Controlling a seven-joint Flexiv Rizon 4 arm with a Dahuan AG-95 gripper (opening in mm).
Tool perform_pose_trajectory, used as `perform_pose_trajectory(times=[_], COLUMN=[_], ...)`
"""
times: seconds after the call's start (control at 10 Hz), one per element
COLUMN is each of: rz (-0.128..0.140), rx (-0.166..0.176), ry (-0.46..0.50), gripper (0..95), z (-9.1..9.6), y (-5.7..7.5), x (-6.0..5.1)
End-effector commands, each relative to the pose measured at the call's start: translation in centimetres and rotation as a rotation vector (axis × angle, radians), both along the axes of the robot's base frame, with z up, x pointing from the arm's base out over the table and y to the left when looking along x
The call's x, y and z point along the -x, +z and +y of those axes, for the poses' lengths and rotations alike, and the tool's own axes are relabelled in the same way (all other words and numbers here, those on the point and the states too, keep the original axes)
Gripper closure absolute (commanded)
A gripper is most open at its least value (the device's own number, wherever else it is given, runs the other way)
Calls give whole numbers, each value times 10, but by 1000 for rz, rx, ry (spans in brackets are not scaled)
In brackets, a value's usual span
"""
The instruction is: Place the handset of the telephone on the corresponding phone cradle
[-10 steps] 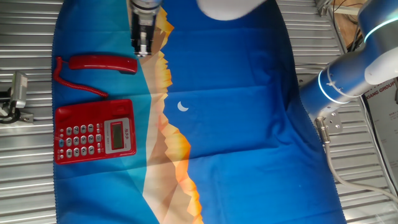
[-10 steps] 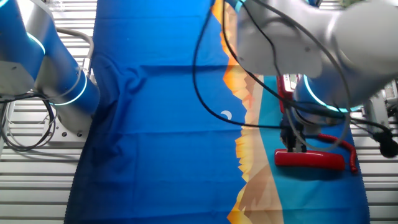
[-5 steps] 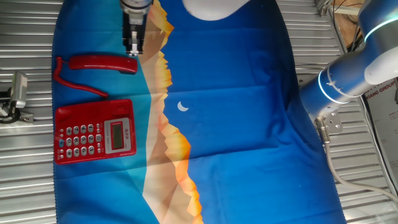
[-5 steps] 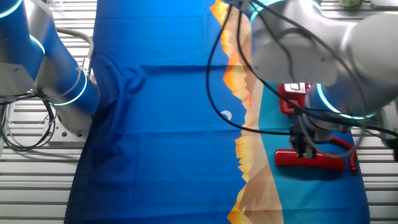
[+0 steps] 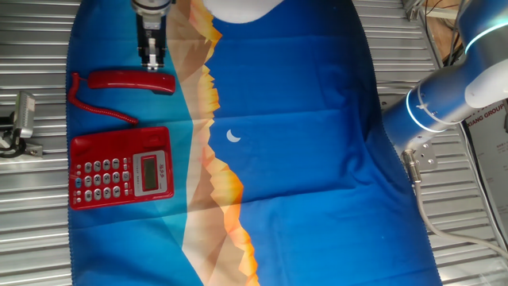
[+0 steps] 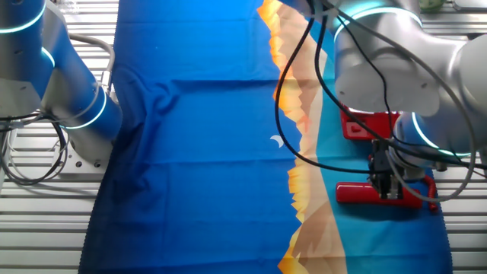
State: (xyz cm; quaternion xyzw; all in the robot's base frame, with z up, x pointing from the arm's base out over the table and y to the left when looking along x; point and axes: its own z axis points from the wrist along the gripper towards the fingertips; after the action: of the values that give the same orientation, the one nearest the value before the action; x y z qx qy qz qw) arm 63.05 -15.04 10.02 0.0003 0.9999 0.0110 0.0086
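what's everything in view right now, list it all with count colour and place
handset: 1, red, lying on the cloth apart from the base, off its cradle
telephone base: 1, red with grey buttons, near the cloth's edge
cord: 1, red, between handset and base
cloth: 1, blue with an orange mountain print, covering the table
metal clamp: 1, grey, on the slatted table beside the cloth
second arm: 1, blue and white, parked at the far side
gripper: 1, over the handset's middle, jaw state unclear

The handset [image 5: 131, 81] and the telephone [image 5: 121, 168] are glossy red plastic, the keypad buttons matt grey. A smooth printed cloth [image 5: 302, 159], lightly creased, covers the ribbed metal counter [image 5: 36, 238]. The arm's casing [image 6: 380, 53] looks satin grey.
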Motion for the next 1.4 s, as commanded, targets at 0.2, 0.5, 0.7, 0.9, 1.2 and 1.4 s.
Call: perform_pose_trajectory(times=[0.2,0.5,0.7,0.9,1.2,1.4], rz=[-5,-10,-14,-21,-38,-45], rx=[-5,-1,0,0,6,8], ry=[26,42,47,56,61,52], gripper=[950,950,760,760,760,760], z=[-1,-2,-2,-3,-3,-3], y=[-1,-3,-6,-8,-15,-17], x=[-2,-6,-10,-12,-15,-16])
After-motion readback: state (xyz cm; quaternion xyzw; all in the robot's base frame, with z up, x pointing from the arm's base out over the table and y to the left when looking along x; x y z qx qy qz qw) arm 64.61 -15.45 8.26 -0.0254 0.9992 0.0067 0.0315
